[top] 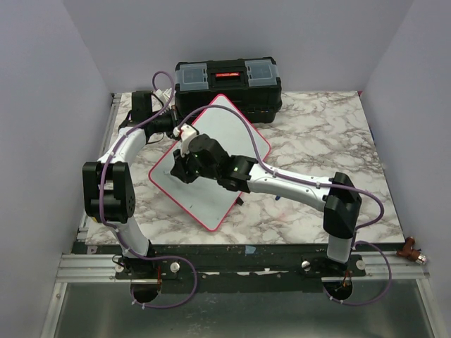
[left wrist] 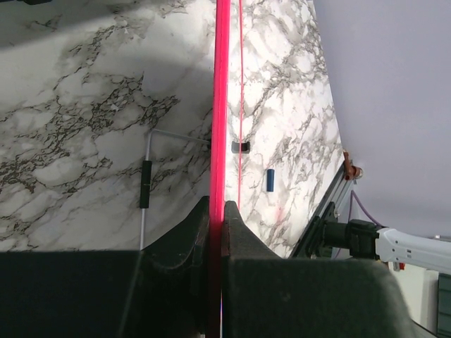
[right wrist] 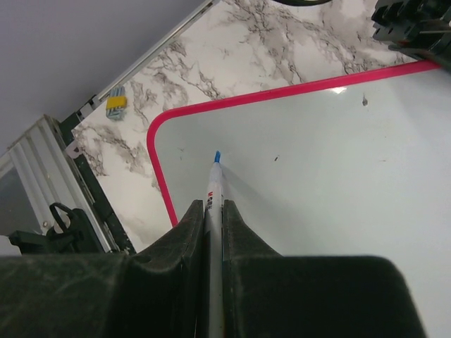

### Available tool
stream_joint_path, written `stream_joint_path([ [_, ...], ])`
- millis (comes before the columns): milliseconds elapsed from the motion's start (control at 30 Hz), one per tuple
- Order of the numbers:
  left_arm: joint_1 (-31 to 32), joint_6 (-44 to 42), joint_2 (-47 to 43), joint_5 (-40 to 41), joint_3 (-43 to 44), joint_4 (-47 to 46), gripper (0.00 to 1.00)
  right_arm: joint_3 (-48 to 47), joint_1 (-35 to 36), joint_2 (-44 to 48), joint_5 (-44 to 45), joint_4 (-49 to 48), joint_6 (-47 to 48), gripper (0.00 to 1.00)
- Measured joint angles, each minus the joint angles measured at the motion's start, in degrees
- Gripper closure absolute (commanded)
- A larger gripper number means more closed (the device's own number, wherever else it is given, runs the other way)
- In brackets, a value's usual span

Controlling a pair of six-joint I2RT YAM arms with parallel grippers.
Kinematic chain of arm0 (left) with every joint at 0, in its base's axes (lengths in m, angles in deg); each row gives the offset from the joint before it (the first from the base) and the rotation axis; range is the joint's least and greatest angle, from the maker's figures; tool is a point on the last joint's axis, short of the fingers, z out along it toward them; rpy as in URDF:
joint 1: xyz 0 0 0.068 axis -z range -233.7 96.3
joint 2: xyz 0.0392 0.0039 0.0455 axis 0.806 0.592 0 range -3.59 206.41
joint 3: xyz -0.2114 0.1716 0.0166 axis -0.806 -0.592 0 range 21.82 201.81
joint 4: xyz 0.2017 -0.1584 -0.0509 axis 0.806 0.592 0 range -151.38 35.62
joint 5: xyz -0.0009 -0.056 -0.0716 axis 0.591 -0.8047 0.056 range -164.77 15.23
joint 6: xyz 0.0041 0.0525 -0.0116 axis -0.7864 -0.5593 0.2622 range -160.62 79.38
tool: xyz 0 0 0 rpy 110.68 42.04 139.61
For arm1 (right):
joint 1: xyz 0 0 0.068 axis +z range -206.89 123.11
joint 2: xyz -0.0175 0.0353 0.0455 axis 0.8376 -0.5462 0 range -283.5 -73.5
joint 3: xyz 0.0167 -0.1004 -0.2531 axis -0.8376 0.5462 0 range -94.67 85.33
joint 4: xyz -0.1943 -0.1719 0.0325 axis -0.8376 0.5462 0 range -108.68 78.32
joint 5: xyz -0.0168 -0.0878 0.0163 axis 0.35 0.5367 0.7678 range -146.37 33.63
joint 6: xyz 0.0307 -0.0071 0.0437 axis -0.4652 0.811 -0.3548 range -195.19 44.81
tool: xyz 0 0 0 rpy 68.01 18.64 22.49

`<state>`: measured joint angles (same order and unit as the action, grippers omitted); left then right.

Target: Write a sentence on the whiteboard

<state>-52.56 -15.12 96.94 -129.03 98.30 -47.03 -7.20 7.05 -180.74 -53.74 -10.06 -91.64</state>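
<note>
The whiteboard [top: 236, 137], white with a red-pink frame, is held up at a tilt, turned like a diamond, above the marble table. My left gripper [left wrist: 217, 211] is shut on the board's red edge [left wrist: 221, 105], which I see end-on; in the top view this gripper [top: 180, 132] is at the board's upper left side. My right gripper [right wrist: 213, 208] is shut on a white marker [right wrist: 213, 184] with a blue tip [right wrist: 217, 156]. The tip points at the board's white face [right wrist: 317, 162] near a rounded corner. Whether it touches the board I cannot tell. A few tiny dark specks show on the board.
A black toolbox [top: 227, 84] stands right behind the board at the table's far edge. A small blue cap [left wrist: 270, 180] lies on the marble beyond the board's edge. A thin wire stand with a black sleeve [left wrist: 145, 184] shows under the board. Metal rails [right wrist: 42, 169] edge the table.
</note>
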Motion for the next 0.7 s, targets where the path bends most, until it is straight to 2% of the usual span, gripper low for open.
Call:
stream_joint_path([
  [300,0.0,-0.13,0.0,0.02,0.0,0.0,1.0,3.91,1.62,2.29,1.79,0.74,-0.17,0.99],
  [700,0.11,0.02,-0.02,0.04,0.0,-0.02,1.0,4.33,4.07,3.56,4.02,5.57,-0.2,0.99],
])
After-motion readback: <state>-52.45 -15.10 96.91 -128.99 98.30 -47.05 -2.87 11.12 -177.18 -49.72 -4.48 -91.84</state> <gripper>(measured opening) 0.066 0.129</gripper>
